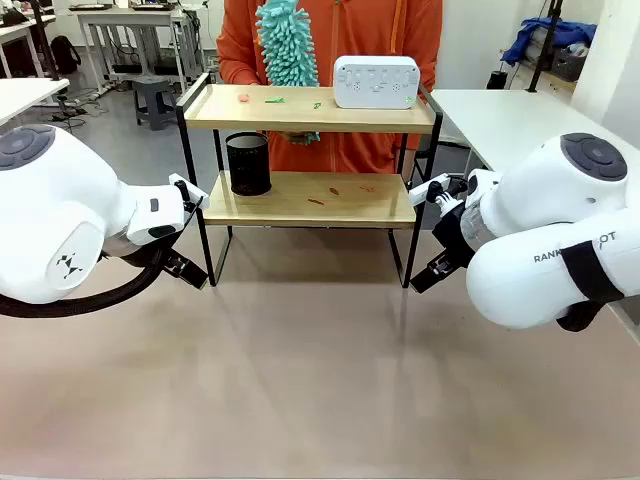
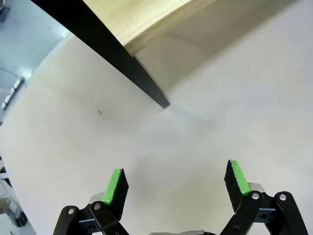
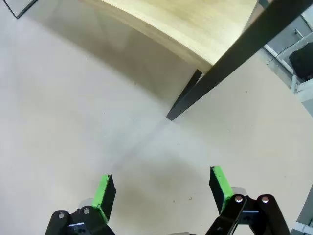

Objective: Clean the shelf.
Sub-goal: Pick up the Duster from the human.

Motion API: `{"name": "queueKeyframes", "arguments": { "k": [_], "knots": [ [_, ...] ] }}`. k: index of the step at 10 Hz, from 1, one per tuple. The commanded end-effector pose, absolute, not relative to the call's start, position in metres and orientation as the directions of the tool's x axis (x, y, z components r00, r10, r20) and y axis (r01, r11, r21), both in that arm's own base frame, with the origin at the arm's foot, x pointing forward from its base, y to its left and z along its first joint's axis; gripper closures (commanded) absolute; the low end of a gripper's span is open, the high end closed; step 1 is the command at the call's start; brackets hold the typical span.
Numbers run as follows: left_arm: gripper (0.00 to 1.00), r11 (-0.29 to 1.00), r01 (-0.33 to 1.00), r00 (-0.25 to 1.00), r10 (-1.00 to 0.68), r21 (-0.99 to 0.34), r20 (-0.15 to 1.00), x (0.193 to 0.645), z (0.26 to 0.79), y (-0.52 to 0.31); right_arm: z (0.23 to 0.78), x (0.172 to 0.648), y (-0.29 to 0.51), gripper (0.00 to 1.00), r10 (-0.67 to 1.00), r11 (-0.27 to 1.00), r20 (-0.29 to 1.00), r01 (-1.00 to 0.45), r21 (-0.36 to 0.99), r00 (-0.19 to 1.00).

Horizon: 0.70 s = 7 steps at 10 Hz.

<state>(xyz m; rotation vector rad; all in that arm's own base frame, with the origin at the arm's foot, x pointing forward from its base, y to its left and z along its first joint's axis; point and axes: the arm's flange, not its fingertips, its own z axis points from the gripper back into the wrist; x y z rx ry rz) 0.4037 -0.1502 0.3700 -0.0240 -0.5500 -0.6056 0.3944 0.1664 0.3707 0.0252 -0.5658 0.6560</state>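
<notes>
The shelf [image 1: 300, 120] stands on the counter [image 1: 320, 400], toward the person's side. My left claw [image 2: 175, 180] and right claw [image 3: 164, 192] both gape empty, low by its front legs. Swinging in carelessly, I could clip a leg and topple the black cup [image 1: 248, 163] or the white box [image 1: 375, 81].

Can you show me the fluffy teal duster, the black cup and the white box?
teal duster [image 1: 287, 45], front view, middle of its fluffy head.
black cup [image 1: 248, 164], front view, its side wall.
white box [image 1: 376, 82], front view, its front face.
</notes>
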Motion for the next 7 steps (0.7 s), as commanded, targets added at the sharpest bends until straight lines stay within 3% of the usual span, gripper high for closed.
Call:
{"name": "queueKeyframes", "arguments": {
  "k": [1, 7],
  "knots": [
    [0.00, 0.826, 0.547, 0.683, -0.534, 0.136, 0.498, 0.4037, 0.3701, -0.1503, 0.3707, 0.3944, 0.1664, 0.00, 0.570, 0.798, 0.505, -0.584, -0.152, 0.648],
    [0.00, 0.826, 0.547, 0.683, -0.534, 0.136, 0.498, 0.4037, 0.3701, -0.1503, 0.3707, 0.3944, 0.1664, 0.00, 0.570, 0.798, 0.505, -0.584, -0.152, 0.648]
  ]
}}
